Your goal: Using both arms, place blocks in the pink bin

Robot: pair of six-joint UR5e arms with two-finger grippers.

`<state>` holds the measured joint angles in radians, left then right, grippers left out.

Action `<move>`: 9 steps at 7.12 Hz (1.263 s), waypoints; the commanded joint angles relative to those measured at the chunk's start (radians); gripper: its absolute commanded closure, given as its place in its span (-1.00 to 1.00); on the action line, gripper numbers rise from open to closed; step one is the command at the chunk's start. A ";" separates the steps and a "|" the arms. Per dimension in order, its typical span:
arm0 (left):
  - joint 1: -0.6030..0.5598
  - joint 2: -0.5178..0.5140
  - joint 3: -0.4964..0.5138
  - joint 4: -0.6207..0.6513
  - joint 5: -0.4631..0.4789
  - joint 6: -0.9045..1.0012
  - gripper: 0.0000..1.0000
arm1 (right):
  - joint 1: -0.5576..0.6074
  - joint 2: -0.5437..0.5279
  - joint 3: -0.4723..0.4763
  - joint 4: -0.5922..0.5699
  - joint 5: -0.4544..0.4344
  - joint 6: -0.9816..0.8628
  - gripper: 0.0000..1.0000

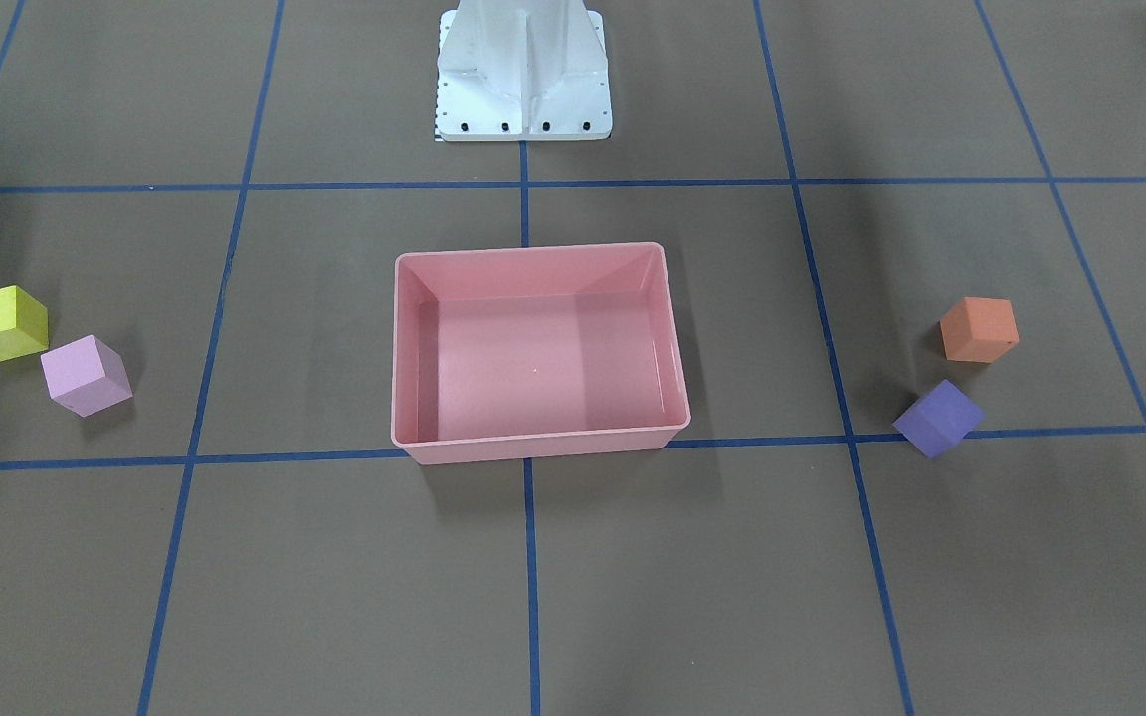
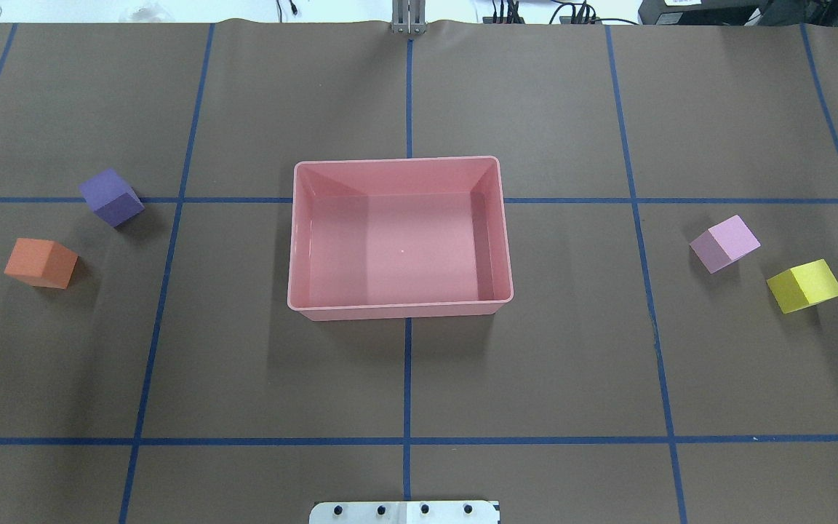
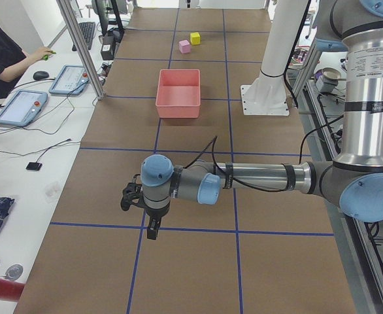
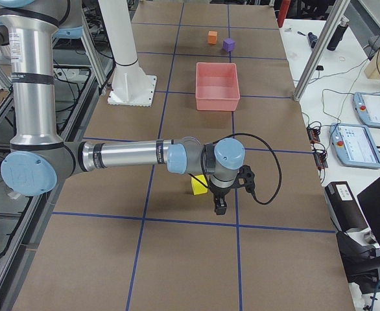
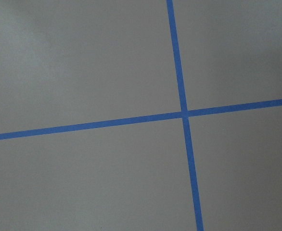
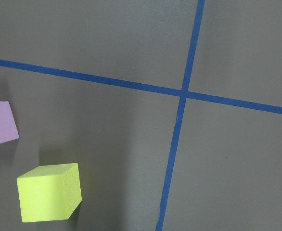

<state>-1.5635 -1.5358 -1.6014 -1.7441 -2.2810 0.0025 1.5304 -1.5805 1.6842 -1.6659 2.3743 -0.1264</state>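
The pink bin [image 2: 401,311] stands empty at the table's middle. In the overhead view the purple block [image 2: 110,196] and the orange block [image 2: 41,263] lie left of it, and the light pink block [image 2: 725,243] and the yellow block [image 2: 804,285] lie right of it. The right wrist view shows the yellow block [image 6: 49,192] and a corner of the light pink block [image 6: 0,122]. The left gripper [image 3: 151,229] shows only in the left side view and the right gripper [image 4: 220,207] only in the right side view. Both point down above the paper. I cannot tell whether they are open or shut.
The white base mount [image 1: 523,75] stands behind the bin. Blue tape lines [image 5: 183,113] cross the brown paper. An operator [image 3: 2,55] sits at a side table with tablets [image 3: 21,104]. More tablets [image 4: 371,110] lie on the far side table.
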 commanded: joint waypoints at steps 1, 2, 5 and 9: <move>0.000 0.000 0.001 -0.002 -0.003 0.001 -1.00 | 0.002 0.001 0.000 0.000 -0.001 0.001 -1.00; 0.000 0.000 0.006 -0.002 -0.003 0.001 -1.00 | 0.002 0.002 0.002 0.000 -0.001 0.001 -1.00; 0.002 -0.038 -0.027 -0.003 -0.008 -0.001 -1.00 | 0.002 0.017 0.008 0.002 -0.003 0.014 -1.00; 0.149 -0.050 -0.153 -0.078 -0.132 -0.275 -1.00 | 0.000 0.020 0.003 0.002 -0.004 0.014 -1.00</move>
<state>-1.4572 -1.5769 -1.7183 -1.7923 -2.3761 -0.1551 1.5310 -1.5608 1.6900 -1.6644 2.3705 -0.1110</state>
